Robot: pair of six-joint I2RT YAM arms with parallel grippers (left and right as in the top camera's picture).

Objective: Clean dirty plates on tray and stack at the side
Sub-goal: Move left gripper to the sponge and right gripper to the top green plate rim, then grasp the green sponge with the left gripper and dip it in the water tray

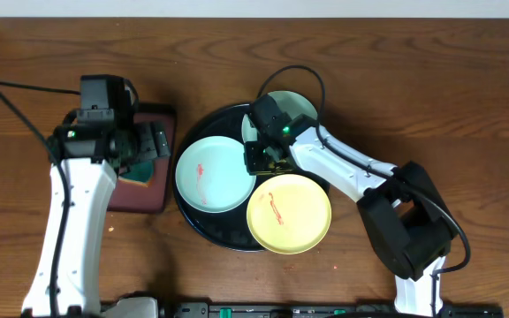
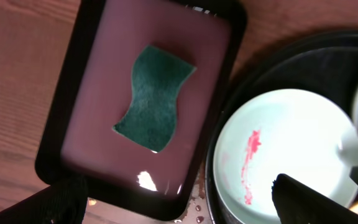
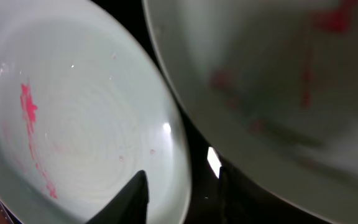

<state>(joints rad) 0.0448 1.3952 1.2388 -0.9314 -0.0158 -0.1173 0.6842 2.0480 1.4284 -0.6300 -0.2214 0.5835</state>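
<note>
Toward the back of the tray (image 1: pixel 208 231), we are hovering our right gripper (image 1: pixel 260 157) by the rear mint plate (image 1: pixel 300 106), its jaws' grip impossible to tell, left gripper (image 1: pixel 148 146) gaping wide over the sponge (image 2: pixel 154 99).

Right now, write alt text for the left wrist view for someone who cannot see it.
A green sponge lies in a rectangular tray with a dark red floor. To its right, a pale green plate with a red smear sits on a round black tray.

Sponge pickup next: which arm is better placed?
Left. The left claw, open, hangs over the maroon tray holding the sponge; the right claw is across at the black tray, down among the plates.
</note>
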